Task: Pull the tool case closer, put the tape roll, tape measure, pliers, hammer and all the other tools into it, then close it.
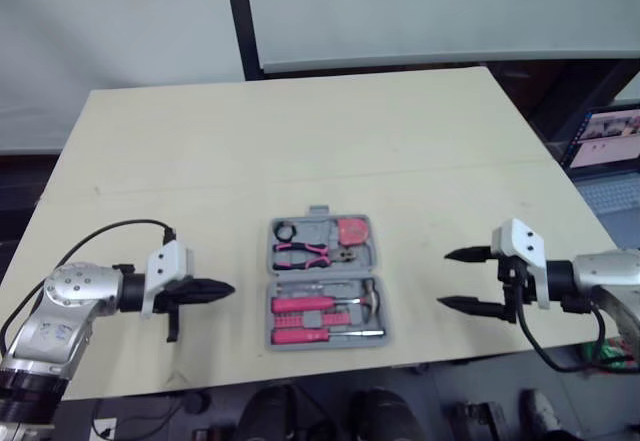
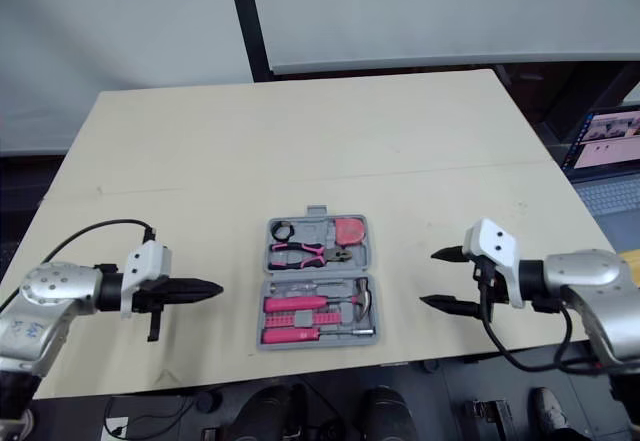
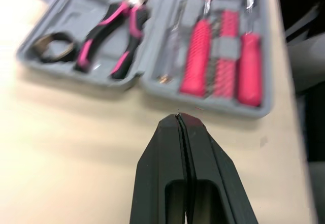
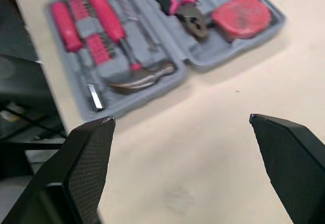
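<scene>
The tool case [image 1: 320,225] is lying open in the lower centre of the left eye view, on the near part of the pale table [image 1: 300,131], both grey halves lying flat with the hinge running across the frame. In the upper half of the case, the black tape roll [image 1: 284,231] is sitting at the left, the pink-handled pliers [image 1: 305,253] are lying just below and beside it, and the red tape measure [image 1: 352,230] is filling the right corner. In the lower half, the hammer [image 1: 320,304] is resting with its metal head toward the right, above a pink-handled screwdriver [image 1: 320,336] lying along the bottom edge. The left gripper [image 1: 228,288] is hovering at the lower left of the frame, level with the hinge line, pointing at the case's left side and standing apart from it. Its two black fingers [image 3: 167,153] are pressing together with no gap and nothing between them. The right gripper [image 1: 445,279] is hanging at the lower right, also level with the middle of the case and pointing at its right side, with a strip of bare table between them. Its fingers [image 4: 91,158] are standing spread wide, one above the other in the frame, holding nothing. A laptop screen [image 1: 605,139] is glowing at the right edge, past the table.
</scene>
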